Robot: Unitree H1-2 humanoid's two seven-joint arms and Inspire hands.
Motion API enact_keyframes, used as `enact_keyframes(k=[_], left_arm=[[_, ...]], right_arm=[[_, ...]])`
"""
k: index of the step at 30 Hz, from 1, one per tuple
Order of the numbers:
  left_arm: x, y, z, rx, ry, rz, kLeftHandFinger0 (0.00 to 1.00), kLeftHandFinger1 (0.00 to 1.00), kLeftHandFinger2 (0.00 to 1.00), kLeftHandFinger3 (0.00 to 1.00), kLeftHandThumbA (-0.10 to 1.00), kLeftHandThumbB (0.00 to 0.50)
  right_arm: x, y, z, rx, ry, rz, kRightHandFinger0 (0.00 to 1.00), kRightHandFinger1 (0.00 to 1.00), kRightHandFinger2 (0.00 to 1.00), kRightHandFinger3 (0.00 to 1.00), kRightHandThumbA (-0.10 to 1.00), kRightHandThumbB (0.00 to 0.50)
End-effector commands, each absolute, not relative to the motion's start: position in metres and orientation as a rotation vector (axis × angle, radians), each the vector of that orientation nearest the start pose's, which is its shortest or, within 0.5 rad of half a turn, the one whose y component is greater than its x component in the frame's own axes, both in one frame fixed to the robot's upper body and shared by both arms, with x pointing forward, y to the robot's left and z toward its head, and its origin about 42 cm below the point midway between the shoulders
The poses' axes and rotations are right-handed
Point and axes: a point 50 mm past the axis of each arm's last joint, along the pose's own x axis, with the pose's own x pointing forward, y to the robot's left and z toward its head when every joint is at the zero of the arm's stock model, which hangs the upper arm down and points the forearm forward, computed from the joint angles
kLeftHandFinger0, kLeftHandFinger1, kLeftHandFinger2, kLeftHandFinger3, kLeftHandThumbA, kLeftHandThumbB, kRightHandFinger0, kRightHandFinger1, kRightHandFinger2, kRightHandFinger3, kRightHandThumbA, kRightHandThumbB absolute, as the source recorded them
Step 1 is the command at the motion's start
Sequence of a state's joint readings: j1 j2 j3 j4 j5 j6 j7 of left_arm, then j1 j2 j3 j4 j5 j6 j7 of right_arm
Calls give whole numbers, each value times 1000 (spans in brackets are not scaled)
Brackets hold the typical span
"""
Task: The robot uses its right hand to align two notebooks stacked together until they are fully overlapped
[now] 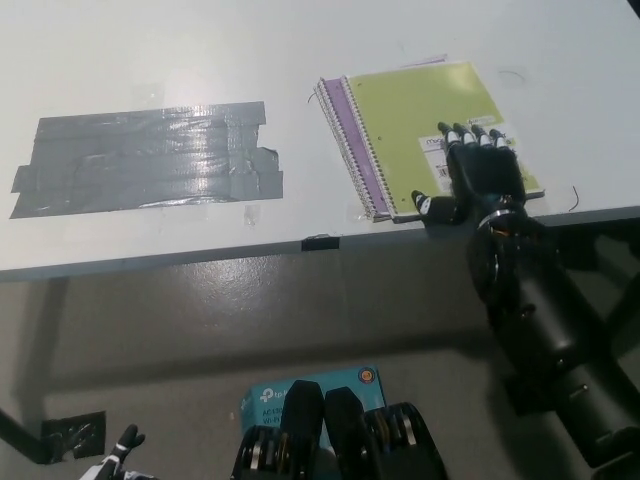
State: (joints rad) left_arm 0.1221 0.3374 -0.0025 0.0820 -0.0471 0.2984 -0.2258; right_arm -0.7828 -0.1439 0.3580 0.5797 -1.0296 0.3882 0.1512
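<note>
Black right hand (482, 172): is held flat, palm down, just above the near right corner of the top notebook; fingers spread and pointing away from the robot, gripping nothing, thumb out to the side at the notebook's near edge.
Right arm (545, 320): comes up from the bottom right, crossing the table's front edge just below the notebooks.
Green notebook (420, 120): the upper one of the stack, yellow-green cover, spiral binding along its left side, a white label partly under the fingertips; it sits turned slightly against the table edge.
Purple notebook (345, 115): underneath, showing only as a narrow strip along the left, beside the spiral, and a thin sliver at the far edge; near and right edges look covered.
Table (300, 40): white; the stack sits at its front right, close to the front edge.
Grey tape patch (145, 155): stuck on the table well to the left of the stack, no part in the job.
White left hand (118, 450): only a tip shows at the lower left, below the table; whether it is open or closed I cannot tell.
Step in hand: moving the hand above the green cover, not pressing on it; alignment looks nearly complete.
Next move calls for: a short push toward the spiral side, with light pressure so the purple one beneath stays put, until the strip disappears.
</note>
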Motion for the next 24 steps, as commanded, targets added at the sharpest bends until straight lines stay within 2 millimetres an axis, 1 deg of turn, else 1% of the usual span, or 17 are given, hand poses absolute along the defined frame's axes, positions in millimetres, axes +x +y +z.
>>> enact_keyframes(k=[1,3,4,5,7,9,14,15,16,17,20,22,23,24], left_arm=[[232,329,46,223,499,-186,383,442,493,1000,1000,500],[232,329,46,218,502,-186,380,439,490,1000,1000,500],[233,329,46,217,504,-191,382,441,491,1000,1000,500],[233,329,46,223,504,-196,390,447,509,1000,1000,500],[234,329,46,220,505,-200,426,453,512,1000,1000,500],[234,329,48,213,501,-206,414,445,511,1000,1000,500],[234,329,48,220,496,-212,380,429,494,1000,1000,500],[234,329,48,213,497,-212,336,408,478,1000,1000,500],[233,329,47,215,499,-211,337,409,476,1000,1000,500],[233,329,47,215,499,-211,338,410,475,1000,1000,500],[233,328,49,211,499,-218,402,425,461,1000,1000,500],[233,328,49,210,497,-218,417,425,453,1000,1000,500],[232,328,47,209,498,-222,409,429,470,1000,1000,500],[232,328,47,211,498,-224,407,429,471,1000,1000,500]], right_arm=[[499,-151,205,-1369,182,259,1000,1000,1000,1000,1000,500],[498,-153,202,-1368,224,315,1000,1000,1000,1000,1000,500],[498,-154,200,-1339,267,341,1000,1000,1000,1000,1000,500],[498,-155,197,-1341,283,361,1000,1000,1000,1000,1000,500],[497,-157,195,-1351,281,378,1000,1000,1000,1000,1000,500],[497,-163,194,-1389,252,419,1000,1000,1000,1000,1000,500],[498,-168,194,-1433,199,432,1000,1000,1000,1000,1000,500],[498,-169,193,-1438,198,435,1000,1000,1000,1000,1000,500],[498,-171,191,-1456,195,441,1000,1000,1000,1000,1000,500],[498,-171,191,-1458,194,442,1000,1000,1000,1000,1000,500],[497,-173,187,-1453,198,450,1000,1000,1000,1000,1000,500],[496,-173,186,-1450,195,453,1000,1000,1000,1000,1000,500],[491,-171,184,-1447,194,463,1000,1000,1000,1000,1000,500],[490,-171,183,-1447,196,469,1000,1000,1000,1000,1000,500]])
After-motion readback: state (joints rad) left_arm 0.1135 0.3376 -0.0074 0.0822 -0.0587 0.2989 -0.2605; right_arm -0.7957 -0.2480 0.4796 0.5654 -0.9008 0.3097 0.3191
